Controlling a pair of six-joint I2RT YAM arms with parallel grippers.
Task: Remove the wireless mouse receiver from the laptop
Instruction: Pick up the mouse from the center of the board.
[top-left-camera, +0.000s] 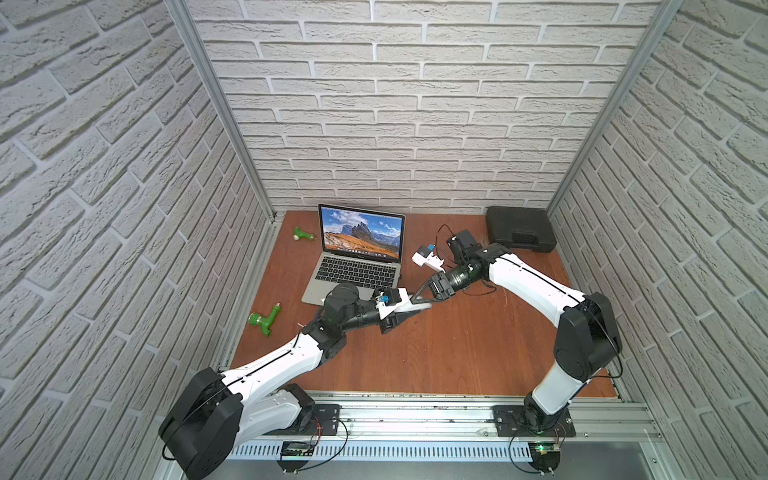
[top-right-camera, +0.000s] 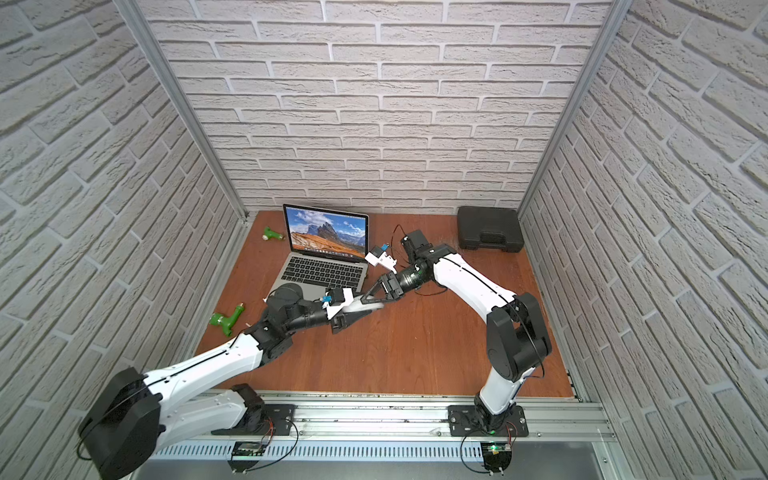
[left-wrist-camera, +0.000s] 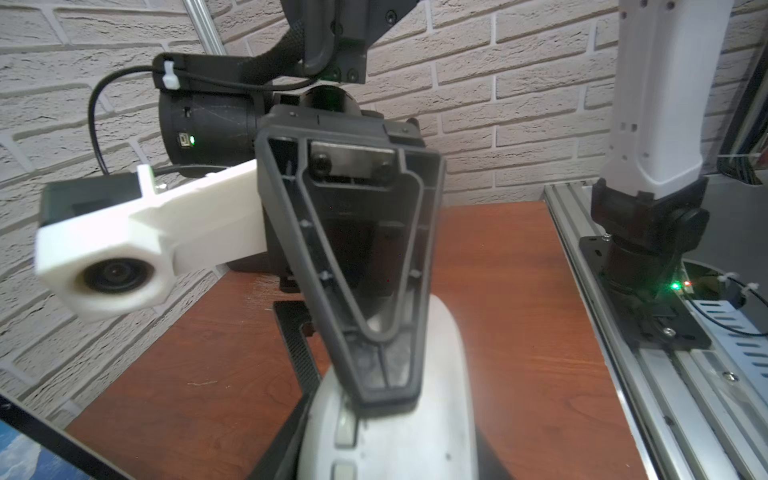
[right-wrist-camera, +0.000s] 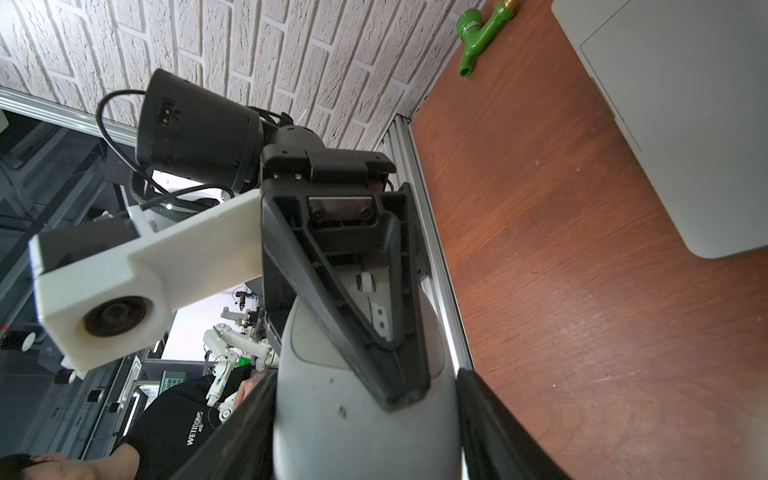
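Two grippers meet on one light-grey mouse (top-left-camera: 419, 306), held clear of the counter (top-left-camera: 436, 353). The right gripper (top-left-camera: 415, 297) is clamped on it at a middling width. In the right wrist view the mouse (right-wrist-camera: 353, 436) fills the gap between that gripper's own fingers (right-wrist-camera: 490, 424). The left gripper (top-left-camera: 409, 312) stands half wide around the other end. Whether it presses yet I cannot tell.

As I judge it, the mouse drops to the counter if the right gripper lets go before the left has a firm hold. If both clamp and the arms pull or twist against each other, it can slip out. The laptop (top-left-camera: 353, 270) lies near the left gripper on its far-wall side, with that arm's wrist over its near edge, so a careless swing could shove it. Neither gripper is at the wireless mouse receiver, which I cannot make out in any view.

Both top views give the layout: a black case (top-left-camera: 519, 229) well beyond the right gripper and a green fitting (top-left-camera: 266, 318) well off past the left arm. Only the left wrist view shows the mouse's buttons (left-wrist-camera: 345, 428) and the right gripper's finger (left-wrist-camera: 365, 374) lying along its top. Only the right wrist view shows the laptop's trackpad corner (right-wrist-camera: 685, 124) and a person (right-wrist-camera: 174, 432) outside the cell.
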